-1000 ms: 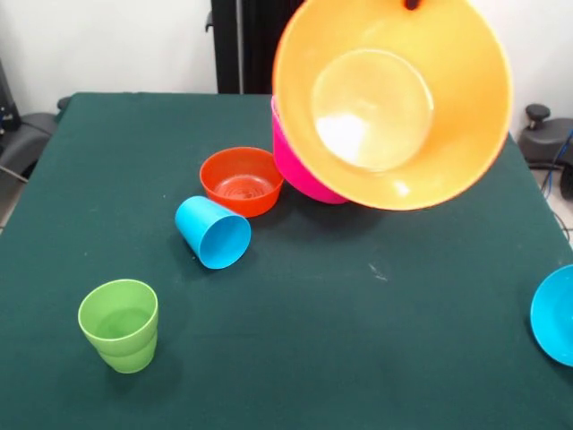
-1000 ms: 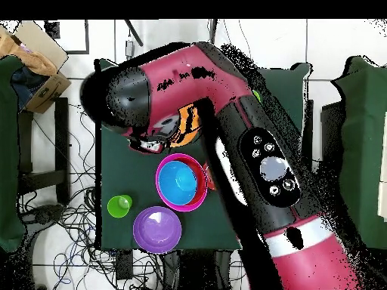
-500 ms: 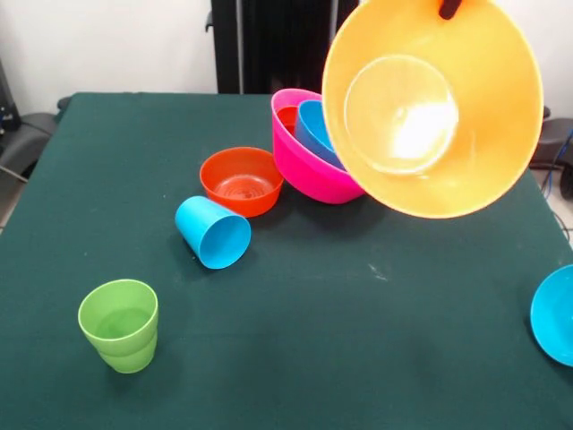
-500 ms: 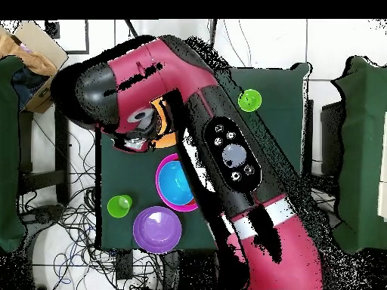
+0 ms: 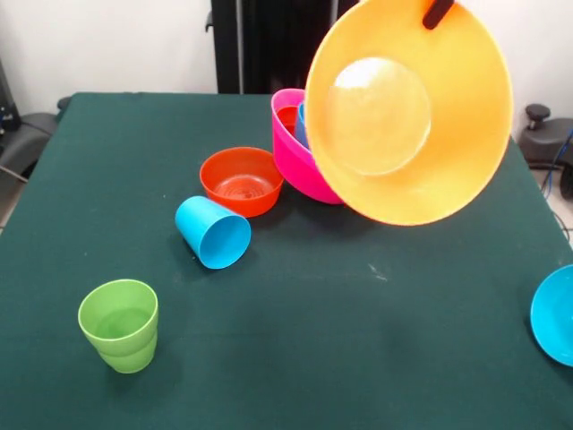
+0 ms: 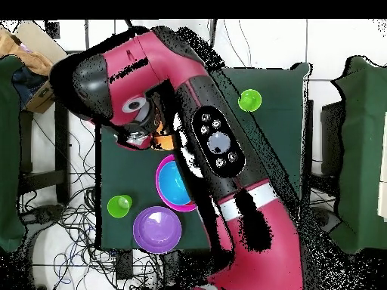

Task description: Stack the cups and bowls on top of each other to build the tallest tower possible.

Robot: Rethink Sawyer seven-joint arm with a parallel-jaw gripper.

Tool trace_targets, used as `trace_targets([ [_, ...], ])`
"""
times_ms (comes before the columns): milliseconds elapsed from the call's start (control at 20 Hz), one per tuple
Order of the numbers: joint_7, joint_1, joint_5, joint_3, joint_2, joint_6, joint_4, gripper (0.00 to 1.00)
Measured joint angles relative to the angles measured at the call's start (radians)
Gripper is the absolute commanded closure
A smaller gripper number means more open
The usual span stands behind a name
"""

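Observation:
My gripper [image 5: 437,12] is shut on the rim of the large orange bowl [image 5: 409,112] and holds it high, tilted with its opening toward the front camera. Behind it the large pink bowl [image 5: 300,161] stands on the table with a red-orange bowl [image 5: 286,118] and a blue bowl [image 5: 302,121] nested inside; overhead it shows as pink around blue [image 6: 178,183]. A small red-orange bowl [image 5: 240,182] stands left of it. A sky blue cup [image 5: 213,233] lies on its side. A lime green cup [image 5: 119,324] stands upright.
A blue bowl [image 5: 555,313] sits at the right edge of the green table [image 5: 358,349]. Overhead, a purple bowl [image 6: 157,229] and a second green cup [image 6: 119,205] stand near the robot's side. The arm [image 6: 215,143] covers much of the table.
The held orange bowl swung right, then back left over the pink bowl, staying tilted toward the camera. Overhead, the arm shifted left. The things on the table did not move.

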State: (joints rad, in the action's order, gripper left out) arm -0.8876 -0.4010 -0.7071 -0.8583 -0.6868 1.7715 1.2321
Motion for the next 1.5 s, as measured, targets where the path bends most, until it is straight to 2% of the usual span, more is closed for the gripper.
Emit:
trace_targets([
  [550,0.000,0.087,-0.112,0.033,0.141,0.083,-0.184,1.00],
  [750,0.000,0.097,-0.088,0.028,0.178,0.087,-0.214,1.00],
  [950,0.000,0.047,0.000,-0.004,0.164,0.042,-0.177,1.00],
  [1050,0.000,-0.016,0.074,-0.036,0.134,-0.014,-0.135,1.00],
  [1250,0.000,-0.105,0.153,-0.071,0.077,-0.089,-0.082,1.00],
  [1300,0.000,-0.167,0.197,-0.096,0.033,-0.132,-0.047,1.00],
  [1500,0.000,-0.259,0.253,-0.138,-0.024,-0.198,0.005,1.00],
])
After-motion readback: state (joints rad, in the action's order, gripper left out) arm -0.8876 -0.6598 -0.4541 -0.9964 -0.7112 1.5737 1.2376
